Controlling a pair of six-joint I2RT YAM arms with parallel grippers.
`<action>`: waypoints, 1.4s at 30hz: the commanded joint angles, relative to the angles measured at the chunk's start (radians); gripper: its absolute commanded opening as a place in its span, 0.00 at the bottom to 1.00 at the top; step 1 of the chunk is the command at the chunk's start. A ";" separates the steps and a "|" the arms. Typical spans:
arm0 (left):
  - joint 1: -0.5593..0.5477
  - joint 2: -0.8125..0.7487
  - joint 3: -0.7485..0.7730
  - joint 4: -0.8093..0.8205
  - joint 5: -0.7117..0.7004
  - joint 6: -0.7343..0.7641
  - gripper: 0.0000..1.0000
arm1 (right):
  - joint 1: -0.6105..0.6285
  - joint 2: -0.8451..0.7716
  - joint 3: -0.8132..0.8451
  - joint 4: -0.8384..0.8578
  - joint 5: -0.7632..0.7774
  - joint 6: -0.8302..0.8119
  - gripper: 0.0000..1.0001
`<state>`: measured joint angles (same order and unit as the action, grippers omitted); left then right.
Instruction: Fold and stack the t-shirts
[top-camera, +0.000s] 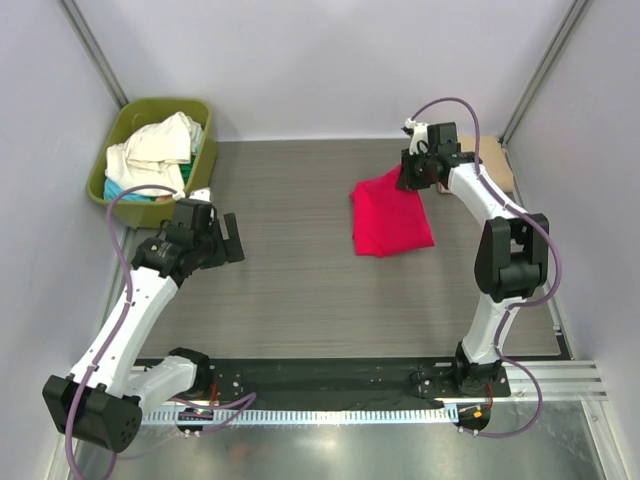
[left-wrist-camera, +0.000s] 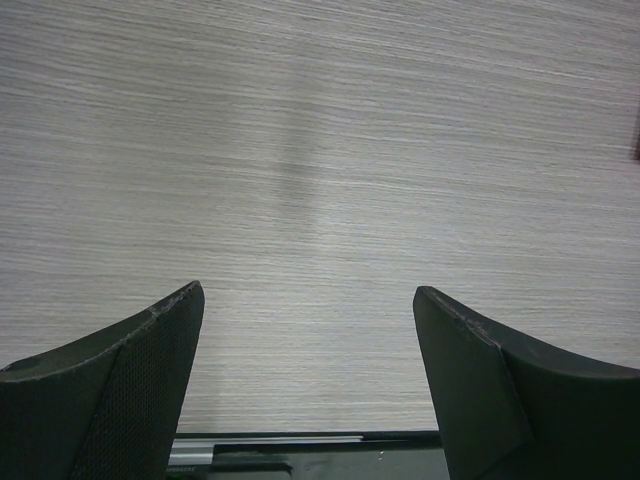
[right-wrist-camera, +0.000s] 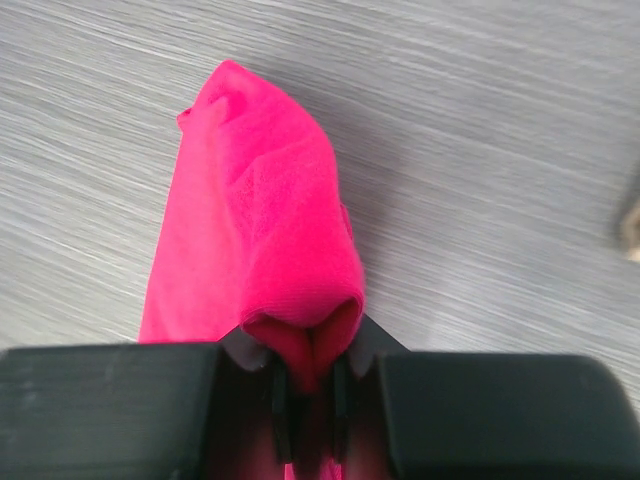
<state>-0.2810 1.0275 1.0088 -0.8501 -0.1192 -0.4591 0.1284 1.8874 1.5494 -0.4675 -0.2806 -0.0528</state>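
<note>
Now the red t-shirt (top-camera: 392, 218) lies folded on the far right of the worktop (top-camera: 290, 270), its far corner bunched and pinched between the right fingers (right-wrist-camera: 440, 410) — cloth fills their narrow gap. Cream t-shirts (top-camera: 160, 145) sit heaped in the green tub (top-camera: 110, 160), far left; nearby, the left fingers (left-wrist-camera: 130, 390) stand spread, empty

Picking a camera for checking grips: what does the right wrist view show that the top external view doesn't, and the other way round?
Only right wrist: a bunched edge of the red t-shirt pinched in the jaws of the right gripper. Only top external: the olive tub holding cream shirts, the left gripper open over bare table, the red t-shirt's whole outline. Both: the red t-shirt on the wood-grain table.
</note>
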 joint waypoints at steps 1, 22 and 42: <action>0.005 -0.006 0.005 0.028 0.015 0.022 0.86 | -0.012 -0.062 0.090 -0.016 0.061 -0.102 0.01; 0.005 0.049 0.007 0.028 0.042 0.028 0.85 | -0.142 0.113 0.495 -0.059 0.135 -0.289 0.01; 0.005 0.126 0.011 0.025 0.041 0.033 0.83 | -0.253 0.263 0.772 -0.079 0.023 -0.357 0.01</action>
<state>-0.2810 1.1450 1.0088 -0.8467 -0.0788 -0.4374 -0.1101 2.1532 2.2539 -0.5850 -0.2100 -0.3866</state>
